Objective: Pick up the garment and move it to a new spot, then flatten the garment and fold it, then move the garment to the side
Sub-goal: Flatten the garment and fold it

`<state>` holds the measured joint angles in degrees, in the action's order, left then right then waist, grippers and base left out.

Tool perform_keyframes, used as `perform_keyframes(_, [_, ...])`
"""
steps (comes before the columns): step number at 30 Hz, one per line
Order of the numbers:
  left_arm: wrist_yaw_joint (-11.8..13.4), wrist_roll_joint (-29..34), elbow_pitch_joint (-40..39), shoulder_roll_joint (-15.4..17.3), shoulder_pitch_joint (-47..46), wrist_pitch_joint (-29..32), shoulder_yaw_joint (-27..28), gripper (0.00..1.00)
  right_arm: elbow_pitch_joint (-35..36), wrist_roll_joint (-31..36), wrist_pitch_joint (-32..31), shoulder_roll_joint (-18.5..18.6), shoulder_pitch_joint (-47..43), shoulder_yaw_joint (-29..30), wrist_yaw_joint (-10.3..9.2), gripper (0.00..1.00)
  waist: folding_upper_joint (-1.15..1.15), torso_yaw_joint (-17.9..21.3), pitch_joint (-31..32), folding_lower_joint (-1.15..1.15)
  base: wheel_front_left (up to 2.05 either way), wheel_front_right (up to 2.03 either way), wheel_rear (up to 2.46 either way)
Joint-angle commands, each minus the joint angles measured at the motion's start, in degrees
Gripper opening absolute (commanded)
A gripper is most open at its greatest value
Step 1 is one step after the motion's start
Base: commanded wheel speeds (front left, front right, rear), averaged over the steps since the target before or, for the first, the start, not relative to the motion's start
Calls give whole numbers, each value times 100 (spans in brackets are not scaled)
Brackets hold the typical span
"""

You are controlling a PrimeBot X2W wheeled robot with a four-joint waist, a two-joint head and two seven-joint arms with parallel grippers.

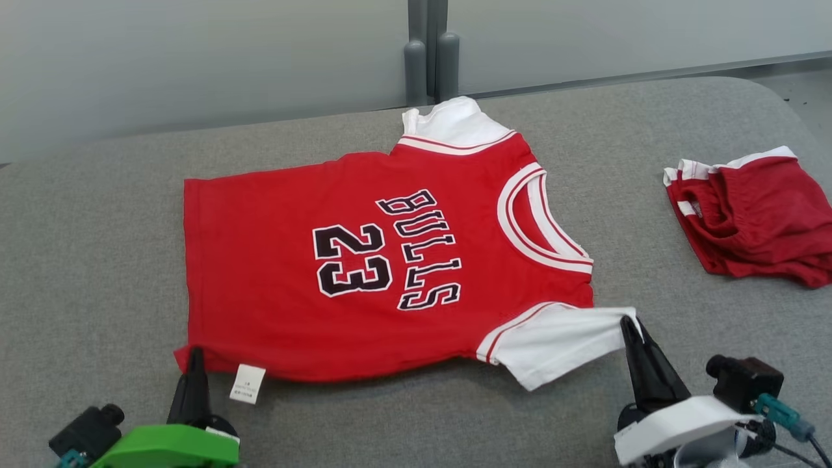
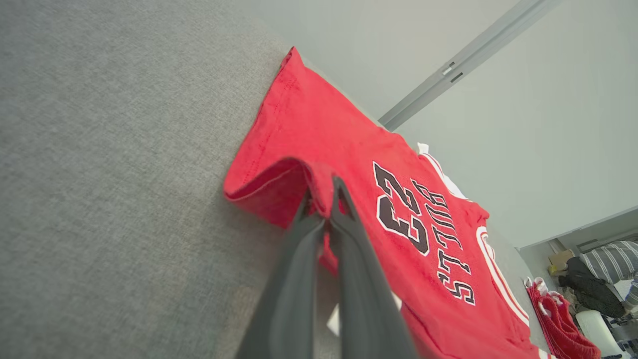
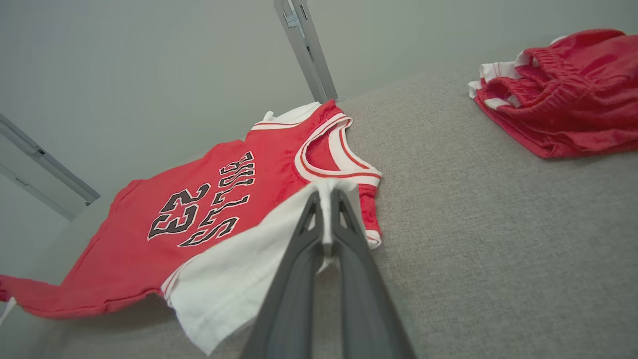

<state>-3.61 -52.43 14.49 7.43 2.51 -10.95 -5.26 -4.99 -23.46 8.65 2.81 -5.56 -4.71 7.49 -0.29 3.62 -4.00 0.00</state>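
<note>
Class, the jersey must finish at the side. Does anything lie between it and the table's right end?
Yes. Crumpled red shorts lie on the table to the right of the jersey, apart from it, near that end. The left gripper pinches the jersey's hem corner, the right gripper its white sleeve.

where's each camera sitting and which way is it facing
Head view: on the head, facing forward and down at the red jersey on the grey surface; left gripper and right gripper at bottom.
Left wrist view: along its gripper, shut on the jersey's hem corner.
Right wrist view: along its gripper, pinching the white sleeve.
Both wrist views share the red shorts.
</note>
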Motion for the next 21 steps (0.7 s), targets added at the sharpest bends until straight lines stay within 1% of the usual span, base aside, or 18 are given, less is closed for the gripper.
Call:
perform_keyframes(1, [-40, -30, 55, -9, -237, 24, 28, 0, -59, 63, 74, 17, 228, 26, 0, 0, 29, -29, -129, 0, 0, 0, 0])
perform_keyframes(6, [-61, -21, 461, -5, -913, 2, 30, 0, -492, 99, 145, 17, 960, 8, 0, 0, 29, -60, -422, 0, 0, 0, 0])
perform_keyframes(14, [-165, 100, 1264, 14, -1886, -149, -3, 0, -1491, 46, 298, 18, 2205, -126, 0, 0, 29, -88, -876, 0, 0, 0, 0])
perform_keyframes(18, [-206, 175, 1630, 62, -2278, -223, -31, 0, -2108, 89, 377, 17, 2791, -144, 0, 0, 29, -113, -1030, 0, 0, 0, 0])
perform_keyframes(19, [-234, 215, 1813, 73, -2459, -247, -71, 0, -2407, 86, 424, 16, 3058, -200, 0, 0, 29, -125, -1101, 0, 0, 0, 0])
perform_keyframes(20, [-256, 297, 2128, 106, -2758, -288, -110, 0, -2958, 31, 481, 18, 3516, -370, 0, 0, 29, -140, -1216, 0, 0, 0, 0])
perform_keyframes(21, [-268, 311, 2196, 99, -2818, -301, -108, 0, -3101, 8, 494, 19, 3622, -420, 0, 0, 29, -144, -1242, 0, 0, 0, 0])
